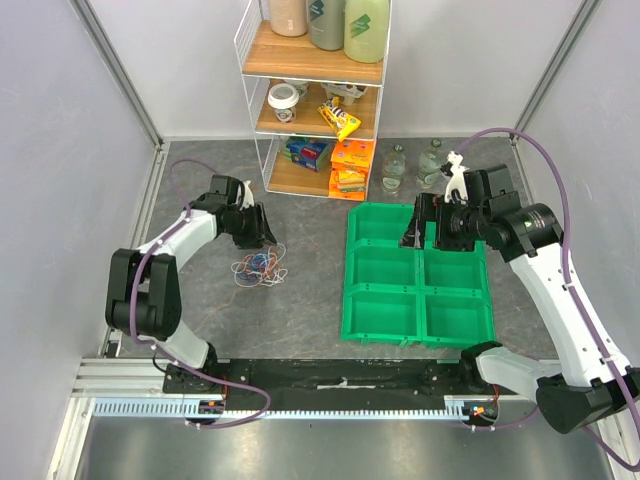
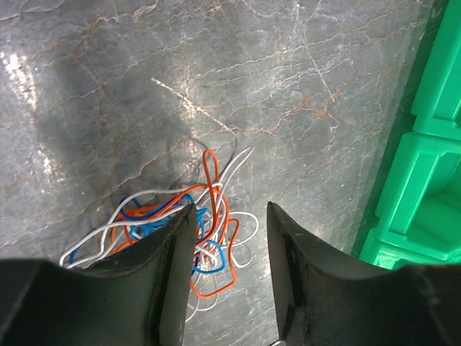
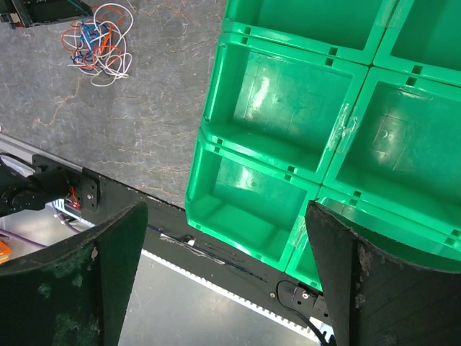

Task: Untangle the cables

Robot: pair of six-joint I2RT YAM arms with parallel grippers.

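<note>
- The cables (image 1: 260,268) are lying in one loose tangle on the table (image 1: 310,300), left of the green bins (image 1: 420,288) and well apart from them.
- In the left wrist view the cables (image 2: 211,216) are showing as thin, glossy wires in white, orange and blue, looping over each other. One long orange loop is sticking out toward the far side.
- The table surface is looking like dark grey stone with pale and rusty veins, and it is reflecting the light.
- The left gripper (image 1: 262,233) is hanging at the far edge of the tangle. Its matte black fingers (image 2: 180,245) are standing partly apart with wires showing in the gap. Whether they are touching any wire I cannot tell.
- The right gripper (image 1: 415,232) is hovering above the bins, jaws spread wide and holding nothing.
- In the right wrist view the bins (image 3: 216,137) are showing as shiny moulded plastic with square compartments and notched rims, and the tangle (image 3: 99,40) is sitting at the top left.
- A white wire shelf (image 1: 315,110) with wooden boards is standing at the back, with clear bottles (image 1: 410,165) beside it.
</note>
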